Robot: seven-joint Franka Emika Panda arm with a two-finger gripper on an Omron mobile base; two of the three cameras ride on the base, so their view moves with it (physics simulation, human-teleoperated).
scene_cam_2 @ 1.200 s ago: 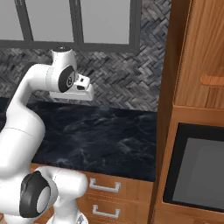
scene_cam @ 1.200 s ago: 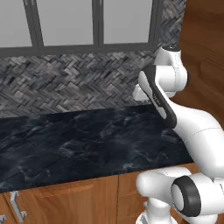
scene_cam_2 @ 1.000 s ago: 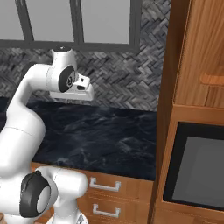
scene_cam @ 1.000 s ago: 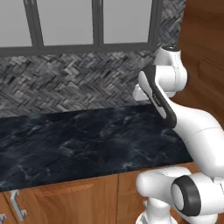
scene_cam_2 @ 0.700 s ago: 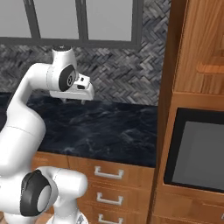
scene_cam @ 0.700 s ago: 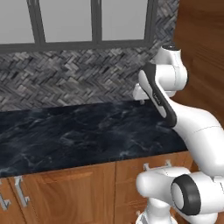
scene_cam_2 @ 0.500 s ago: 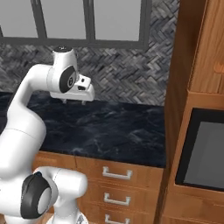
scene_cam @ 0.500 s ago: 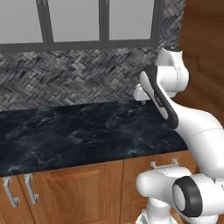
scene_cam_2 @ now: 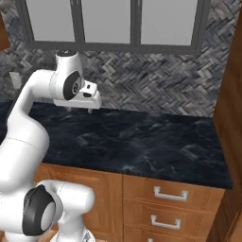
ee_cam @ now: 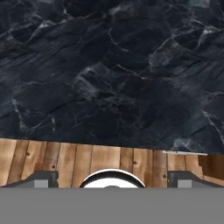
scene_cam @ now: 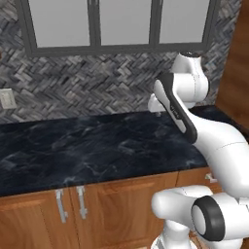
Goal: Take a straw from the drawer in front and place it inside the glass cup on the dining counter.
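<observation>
My gripper [scene_cam_2: 80, 109] hangs high over the front edge of a narrow black worktop [scene_cam_2: 151, 142] backed by grey herringbone tiles, its fingers pointing down. In the hand view the gripper [ee_cam: 112, 178] stands open with nothing between its two far-apart tips. The same gripper [scene_cam: 154, 108] shows beside the arm's upper link in the left base view. A stack of closed orange-brown drawers [scene_cam_2: 168, 194] with silver handles sits under the worktop's right end; I cannot tell which is the task's drawer. The straw, the glass cup and the dining counter are out of view.
Cabinet doors with vertical silver bar handles [scene_cam: 70, 209] stand under the worktop at the left. A tall wooden cabinet side [scene_cam_2: 231, 118] rises at the right end. A window [scene_cam: 116, 22] runs above the tiles. Wooden planks [ee_cam: 109, 159] show past the worktop's edge in the hand view.
The whole picture has shifted right: the base has driven left along the worktop. The oven has left the right base view and the drawers show more. The arm keeps its pose.
</observation>
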